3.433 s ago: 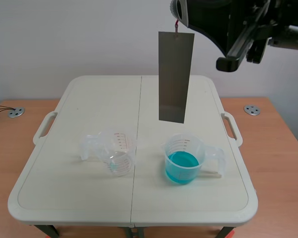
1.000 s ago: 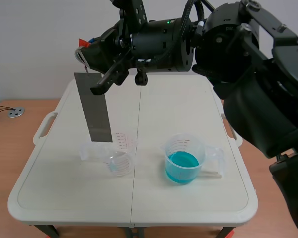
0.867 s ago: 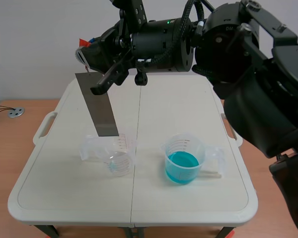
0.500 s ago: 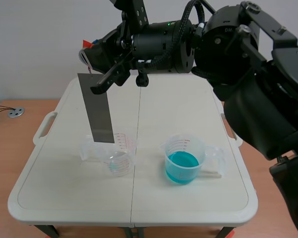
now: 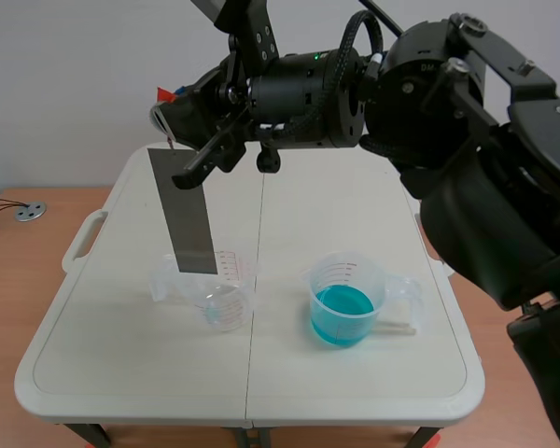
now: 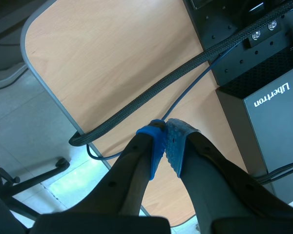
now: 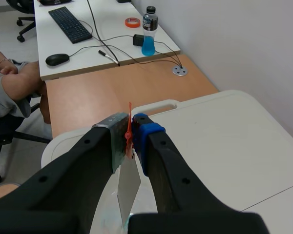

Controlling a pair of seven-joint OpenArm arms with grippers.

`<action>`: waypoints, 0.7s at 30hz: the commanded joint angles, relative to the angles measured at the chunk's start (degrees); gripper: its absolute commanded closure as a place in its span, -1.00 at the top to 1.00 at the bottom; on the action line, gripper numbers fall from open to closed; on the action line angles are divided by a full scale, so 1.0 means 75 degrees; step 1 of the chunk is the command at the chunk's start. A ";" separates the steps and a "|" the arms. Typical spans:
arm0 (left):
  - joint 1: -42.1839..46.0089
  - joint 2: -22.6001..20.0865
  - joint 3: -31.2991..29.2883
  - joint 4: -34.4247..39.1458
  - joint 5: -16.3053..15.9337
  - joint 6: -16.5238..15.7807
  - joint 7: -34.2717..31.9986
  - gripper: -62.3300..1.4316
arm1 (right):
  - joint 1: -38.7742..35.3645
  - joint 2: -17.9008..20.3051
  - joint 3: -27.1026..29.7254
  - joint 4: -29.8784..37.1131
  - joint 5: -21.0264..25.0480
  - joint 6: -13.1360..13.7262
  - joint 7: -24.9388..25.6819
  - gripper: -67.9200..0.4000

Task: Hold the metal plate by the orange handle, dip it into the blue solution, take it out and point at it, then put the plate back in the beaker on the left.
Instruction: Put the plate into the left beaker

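— What does the scene view give?
— The right arm (image 5: 429,140) crosses over; the metal plate (image 5: 189,210) hangs tilted, lower edge at the rim of the left beaker (image 5: 219,289).
— And the wrist views?
— There the right gripper (image 7: 130,127) pinches the orange handle (image 7: 129,131); the left gripper (image 6: 164,139) is closed, empty, above a desk (image 6: 112,58).
— Since earlier?
— The plate no longer hangs over the blue solution (image 5: 341,303).

Right arm high, reaching across to the left side.
My right end effector (image 7: 129,131) pinches the orange handle (image 7: 129,112); my left end effector (image 6: 165,141) has its pads pressed together.
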 commanded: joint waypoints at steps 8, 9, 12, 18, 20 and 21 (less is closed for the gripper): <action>0.0079 -0.0003 -0.0050 0.0026 -0.0047 -0.0050 -0.0041 -0.90 | 0.0111 -0.0210 0.0052 -0.0935 0.0050 0.0006 0.0204 -0.96; 0.0079 -0.0003 -0.0050 0.0026 -0.0047 -0.0050 -0.0041 -0.90 | 0.0111 -0.0254 0.0052 -0.1049 0.0050 0.0006 0.0204 -0.96; 0.0079 -0.0003 -0.0050 0.0026 -0.0047 -0.0050 -0.0041 -0.90 | 0.0111 -0.0341 0.0052 -0.1355 0.0047 0.0006 0.0224 -0.96; 0.0079 -0.0003 -0.0050 0.0026 -0.0047 -0.0050 -0.0044 -0.90 | 0.0111 -0.0446 -0.0058 -0.1941 0.0050 0.0009 0.0408 -0.96; 0.0079 -0.0003 -0.0050 0.0026 -0.0047 -0.0050 -0.0044 -0.90 | 0.0111 -0.0446 -0.0125 -0.2087 0.0050 0.0009 0.0463 -0.96; 0.0079 -0.0003 -0.0050 0.0026 -0.0047 -0.0050 -0.0044 -0.90 | 0.0111 -0.0446 -0.0149 -0.2145 0.0050 0.0009 0.0487 -0.96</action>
